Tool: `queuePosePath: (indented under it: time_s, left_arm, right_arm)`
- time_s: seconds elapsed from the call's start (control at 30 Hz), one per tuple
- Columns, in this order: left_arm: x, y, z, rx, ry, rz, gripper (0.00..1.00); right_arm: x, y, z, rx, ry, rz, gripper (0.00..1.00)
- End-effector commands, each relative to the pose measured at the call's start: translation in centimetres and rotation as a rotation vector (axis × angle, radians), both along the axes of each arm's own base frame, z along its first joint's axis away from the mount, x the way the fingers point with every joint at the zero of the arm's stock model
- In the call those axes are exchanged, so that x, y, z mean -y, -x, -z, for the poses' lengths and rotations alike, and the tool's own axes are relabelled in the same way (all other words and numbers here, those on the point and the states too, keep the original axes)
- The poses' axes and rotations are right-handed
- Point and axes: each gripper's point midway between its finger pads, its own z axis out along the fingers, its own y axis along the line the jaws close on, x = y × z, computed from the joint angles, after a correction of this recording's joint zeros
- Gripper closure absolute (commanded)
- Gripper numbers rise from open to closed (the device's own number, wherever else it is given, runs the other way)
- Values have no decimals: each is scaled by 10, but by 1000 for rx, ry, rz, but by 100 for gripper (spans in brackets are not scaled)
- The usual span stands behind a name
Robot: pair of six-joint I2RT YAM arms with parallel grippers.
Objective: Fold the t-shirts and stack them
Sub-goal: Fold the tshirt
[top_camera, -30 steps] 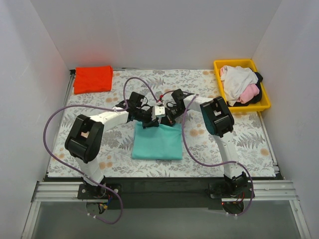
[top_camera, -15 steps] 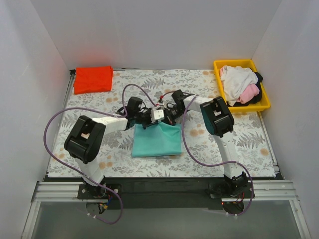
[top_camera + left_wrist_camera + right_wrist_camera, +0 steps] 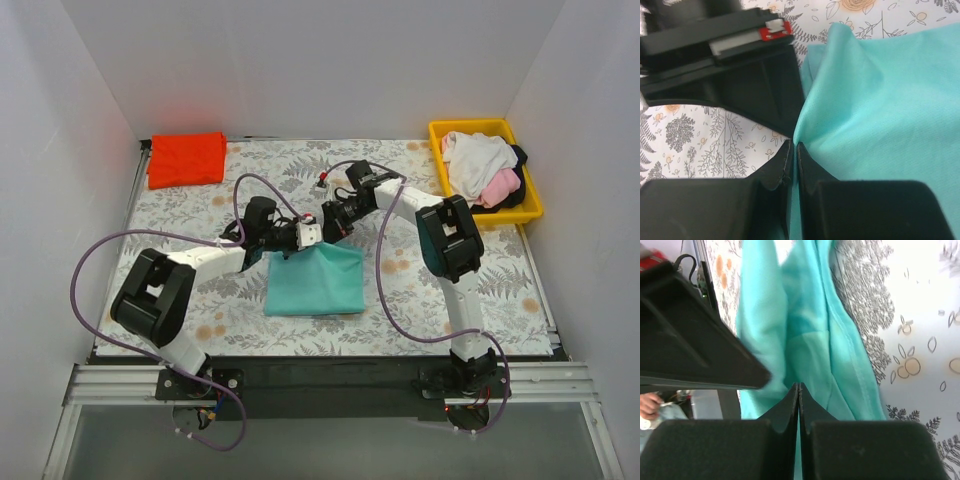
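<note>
Two robot arms lift the far edge of a teal-green t-shirt, which lies folded on a grey-and-orange fern-patterned cloth, well to the left of a yellow plastic tray and nearer the arm bases than it. The left gripper is clenched on that far hem, and its wrist view shows a thin fold of teal fabric pinched between the closed black fingers. The right gripper, on the tray's side of its partner and almost touching it, is likewise clamped on the shirt, with cloth rising on both sides of its tight fingertips. The raised edge bunches between the two grips, while the shirt's near edge and both side edges rest flat. A broad band of bare patterned cloth separates the shirt's right edge from the tray. The tray holds a heap of a white shirt, a pink shirt and a black shirt, the white one spilling toward its left rim. At the opposite far corner from the tray, a bright red-orange folded shirt lies against the white wall.
</note>
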Motion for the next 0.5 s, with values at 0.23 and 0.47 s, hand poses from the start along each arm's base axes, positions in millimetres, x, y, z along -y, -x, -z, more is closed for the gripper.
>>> queuePosePath:
  time_s: [0.23, 0.47]
  left_arm:
    - [1, -1, -21, 90, 31, 20, 100]
    - [0, -7, -24, 162, 47, 2, 100]
  right_arm:
    - [-17, -34, 4, 109, -12, -13, 95]
    - [-13, -20, 29, 87, -9, -56, 94]
